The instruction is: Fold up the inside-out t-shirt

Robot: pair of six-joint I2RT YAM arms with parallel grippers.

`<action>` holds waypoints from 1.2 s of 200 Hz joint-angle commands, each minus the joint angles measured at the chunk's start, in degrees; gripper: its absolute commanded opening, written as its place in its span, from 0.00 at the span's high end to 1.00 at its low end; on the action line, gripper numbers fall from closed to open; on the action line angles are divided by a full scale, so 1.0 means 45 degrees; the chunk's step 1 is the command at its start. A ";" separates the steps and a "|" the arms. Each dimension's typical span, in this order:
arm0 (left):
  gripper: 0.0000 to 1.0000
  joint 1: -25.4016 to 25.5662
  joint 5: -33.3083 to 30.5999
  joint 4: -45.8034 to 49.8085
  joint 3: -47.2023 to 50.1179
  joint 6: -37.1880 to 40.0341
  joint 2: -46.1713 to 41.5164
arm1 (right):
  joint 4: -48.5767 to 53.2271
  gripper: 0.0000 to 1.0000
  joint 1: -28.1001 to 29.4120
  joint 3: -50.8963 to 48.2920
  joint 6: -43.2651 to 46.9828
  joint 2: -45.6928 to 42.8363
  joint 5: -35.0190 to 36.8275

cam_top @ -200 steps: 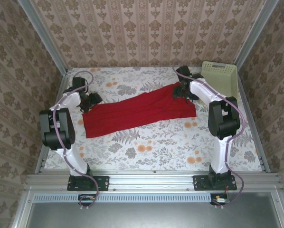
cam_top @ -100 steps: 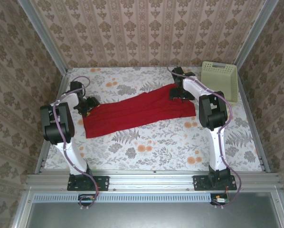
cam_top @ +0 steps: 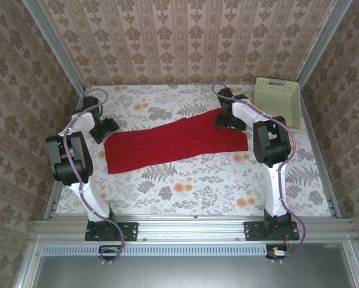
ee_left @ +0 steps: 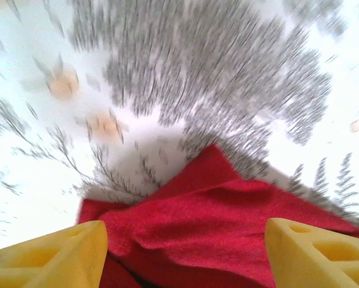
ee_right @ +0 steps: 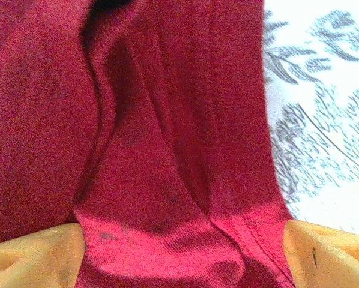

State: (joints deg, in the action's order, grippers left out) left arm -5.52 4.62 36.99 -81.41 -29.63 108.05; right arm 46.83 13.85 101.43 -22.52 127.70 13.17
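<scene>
The inside-out t-shirt (cam_top: pixel 173 141) is a bright red band of cloth lying slantwise across the flowered table, its left end nearer me. My left gripper (cam_top: pixel 104 128) hovers at the far corner of that left end. In the left wrist view its yellow fingers (ee_left: pixel 53 258) stand wide apart, open, with a rumpled red corner (ee_left: pixel 227 222) between and below them. My right gripper (cam_top: pixel 226 122) is over the shirt's far right end. Its fingers (ee_right: pixel 329 252) are also spread open, with creased red cloth and a hem (ee_right: pixel 167 120) lying between them.
A pale green basket (cam_top: pixel 278 99) stands at the back right corner, close to the right arm. Metal rails and patterned walls enclose the table (cam_top: pixel 191 186), whose flowered cloth is bare in front of the shirt.
The left gripper has drawn back a little to the left, off the shirt's left end. The right arm's elbow has swung in, and its gripper has settled slightly lower over the right end.
</scene>
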 commanded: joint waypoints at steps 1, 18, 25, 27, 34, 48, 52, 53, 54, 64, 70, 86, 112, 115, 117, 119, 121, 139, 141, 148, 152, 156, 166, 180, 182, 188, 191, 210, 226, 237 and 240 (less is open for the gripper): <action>0.30 0.0410 -0.1622 0.1629 -0.2060 0.1411 0.0609 | -0.0071 0.13 0.0294 -0.0454 -0.0153 -0.1266 0.0631; 0.31 0.0537 -0.1946 0.2318 -0.3247 0.1901 0.1705 | -0.0146 0.13 0.0698 -0.0413 -0.0084 -0.1432 0.0563; 0.32 0.0624 -0.2101 0.2486 -0.3589 0.2059 0.2062 | -0.0171 0.13 0.0873 -0.0373 -0.0046 -0.1420 0.0553; 0.32 0.0641 -0.2126 0.2527 -0.3643 0.2118 0.2141 | -0.0172 0.13 0.0933 -0.0357 -0.0042 -0.1418 0.0551; 0.34 0.0727 -0.2161 0.2594 -0.3831 0.2345 0.2397 | -0.0190 0.13 0.1112 -0.0317 -0.0012 -0.1377 0.0553; 0.36 0.1024 -0.2436 0.2761 -0.4084 0.2801 0.2709 | -0.0249 0.13 0.1402 -0.0327 0.0018 -0.1324 0.0505; 0.36 0.1127 -0.2544 0.2816 -0.4126 0.2954 0.2753 | -0.0261 0.13 0.1469 -0.0337 0.0024 -0.1300 0.0508; 0.36 0.1147 -0.2557 0.2815 -0.4131 0.3001 0.2769 | -0.0275 0.13 0.1501 -0.0344 0.0025 -0.1284 0.0500; 0.36 0.1177 -0.2583 0.2825 -0.4124 0.3035 0.2778 | -0.0272 0.13 0.1507 -0.0348 0.0015 -0.1286 0.0486; 0.37 0.1430 -0.2808 0.2943 -0.4178 0.3321 0.2858 | -0.0328 0.13 0.1641 -0.0407 -0.0024 -0.1209 0.0464; 0.38 0.1595 -0.2959 0.3035 -0.4185 0.3473 0.2888 | -0.0364 0.13 0.1687 -0.0448 -0.0050 -0.1147 0.0452; 0.37 0.1967 -0.3368 0.3293 -0.4242 0.3726 0.3041 | -0.0416 0.13 0.1750 -0.0581 -0.0168 -0.0969 0.0301; 0.39 0.2139 -0.4105 0.3940 -0.4382 0.3570 0.3475 | -0.0504 0.13 0.1752 -0.0910 -0.0376 -0.0761 -0.0013; 0.39 0.2129 -0.4205 0.3998 -0.4377 0.3534 0.3516 | -0.0519 0.13 0.1748 -0.0961 -0.0377 -0.0719 -0.0043; 0.40 0.2111 -0.4273 0.4043 -0.4387 0.3512 0.3540 | -0.0513 0.13 0.1747 -0.0973 -0.0383 -0.0701 -0.0077; 0.40 0.2121 -0.4324 0.4064 -0.4389 0.3487 0.3570 | -0.0511 0.13 0.1747 -0.0986 -0.0385 -0.0682 -0.0100; 0.41 0.2109 -0.4366 0.4089 -0.4390 0.3480 0.3592 | -0.0520 0.13 0.1757 -0.0994 -0.0400 -0.0663 -0.0135; 0.45 0.1948 -0.4504 0.4253 -0.4423 0.3386 0.3861 | -0.0419 0.14 0.1747 -0.1130 -0.0546 -0.0442 -0.0197; 0.45 0.1934 -0.4514 0.4268 -0.4457 0.3382 0.3889 | -0.0419 0.14 0.1752 -0.1147 -0.0557 -0.0417 -0.0193; 0.46 0.1864 -0.4547 0.4335 -0.4536 0.3381 0.4007 | -0.0443 0.14 0.1757 -0.1234 -0.0602 -0.0409 -0.0142; 0.46 0.1836 -0.4558 0.4355 -0.4585 0.3395 0.4076 | -0.0481 0.14 0.1733 -0.1301 -0.0617 -0.0424 -0.0112; 0.47 0.1818 -0.4562 0.4357 -0.4612 0.3424 0.4125 | -0.0520 0.14 0.1733 -0.1377 -0.0657 -0.0455 -0.0093; 0.49 0.1771 -0.4505 0.4357 -0.4717 0.3515 0.4273 | -0.0641 0.14 0.1710 -0.1582 -0.0694 -0.0524 -0.0090; 0.50 0.1743 -0.4375 0.4341 -0.4855 0.3613 0.4457 | -0.0651 0.14 0.1645 -0.1670 -0.0733 -0.0522 -0.0057; 0.51 0.1751 -0.4359 0.4339 -0.4878 0.3615 0.4478 | -0.0643 0.14 0.1624 -0.1677 -0.0736 -0.0525 -0.0031; 0.51 0.1754 -0.4330 0.4338 -0.4928 0.3617 0.4549 | -0.0635 0.14 0.1583 -0.1709 -0.0759 -0.0536 0.0007; 0.52 0.1754 -0.4328 0.4353 -0.4936 0.3613 0.4576 | -0.0608 0.14 0.1558 -0.1730 -0.0769 -0.0544 0.0035; 0.56 0.1705 -0.4432 0.4348 -0.5043 0.3605 0.4744 | -0.0638 0.14 0.1405 -0.1860 -0.0868 -0.0582 0.0171; 0.61 0.1587 -0.4513 0.4295 -0.5075 0.3486 0.4817 | -0.0621 0.15 0.1334 -0.1934 -0.0893 -0.0526 0.0155; 0.66 0.1466 -0.4494 0.4175 -0.5049 0.3387 0.4817 | -0.0513 0.16 0.1308 -0.1934 -0.0874 -0.0464 0.0325; 0.67 0.1420 -0.4459 0.4142 -0.5037 0.3367 0.4812 | -0.0503 0.17 0.1299 -0.1944 -0.0874 -0.0425 0.0358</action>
State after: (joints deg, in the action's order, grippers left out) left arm 2.17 -14.24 54.85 -102.76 -14.46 128.53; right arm 42.33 20.93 94.74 -25.74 124.49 12.60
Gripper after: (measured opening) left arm 0.376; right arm 0.845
